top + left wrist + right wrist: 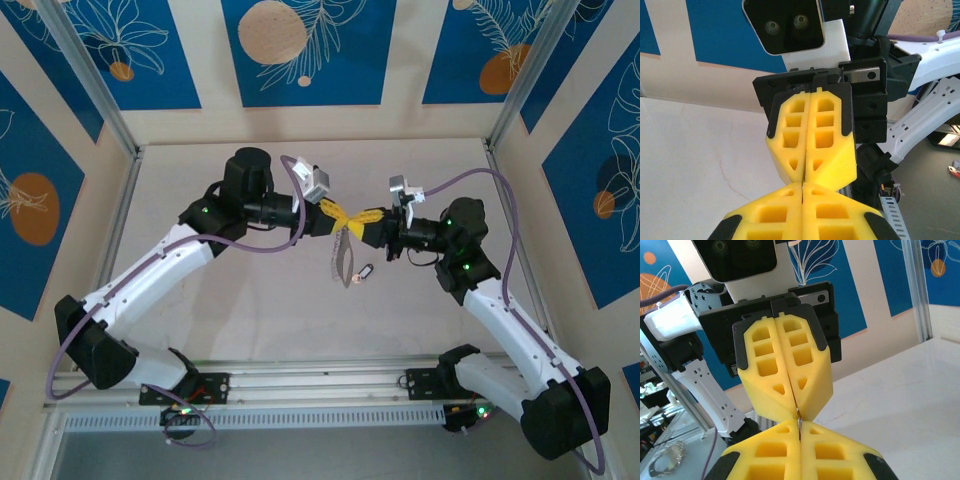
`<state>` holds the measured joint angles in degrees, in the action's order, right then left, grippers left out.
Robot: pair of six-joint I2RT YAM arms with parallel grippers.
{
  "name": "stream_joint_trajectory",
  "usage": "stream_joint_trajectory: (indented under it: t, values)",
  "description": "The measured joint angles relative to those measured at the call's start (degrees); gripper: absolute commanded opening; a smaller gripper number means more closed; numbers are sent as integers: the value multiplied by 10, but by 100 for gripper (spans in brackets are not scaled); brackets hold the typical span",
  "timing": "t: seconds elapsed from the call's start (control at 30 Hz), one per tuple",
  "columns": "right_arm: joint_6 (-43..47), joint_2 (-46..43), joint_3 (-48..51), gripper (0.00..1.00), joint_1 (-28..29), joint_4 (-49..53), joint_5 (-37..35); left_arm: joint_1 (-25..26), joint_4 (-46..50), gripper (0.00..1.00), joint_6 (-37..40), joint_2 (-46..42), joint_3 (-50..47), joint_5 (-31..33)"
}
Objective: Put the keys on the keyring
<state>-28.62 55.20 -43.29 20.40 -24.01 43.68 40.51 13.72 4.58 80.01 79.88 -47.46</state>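
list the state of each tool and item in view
left tool: shut, its tip against the right tool's tip
right tool: shut on the keyring, a thin metal sliver showing in its seam
keyring: hangs below the meeting tips, no key on it
key: lies loose on the table, beside the keyring, not threaded

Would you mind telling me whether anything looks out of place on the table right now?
Yes: the key lies alone on the table, off the keyring, while the left gripper and right gripper are shut tip to tip, so neither seems free to take it.
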Motion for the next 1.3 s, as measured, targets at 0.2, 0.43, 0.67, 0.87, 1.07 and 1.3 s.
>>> stream_joint_trajectory:
  t: [0.2,0.43,0.67,0.87,1.07,1.3]
  values:
    - [-5,6,0,0,-2,-17,-24,-3,-83,48,-55,-22,-45,62]
    - [-40,13,0,0,-10,-67,-50,-16,-260,52,-167,-68,-160,134]
    - [-94,32,6,0,-10,-148,-62,-18,-410,47,-266,-52,-207,124]
    - [-115,44,13,0,-9,-172,-64,-19,-504,43,-324,-31,-214,97]
    - [-121,44,16,0,-9,-185,-65,-19,-549,42,-352,-14,-214,80]
    - [-121,44,18,0,-9,-186,-65,-19,-563,42,-363,1,-214,68]
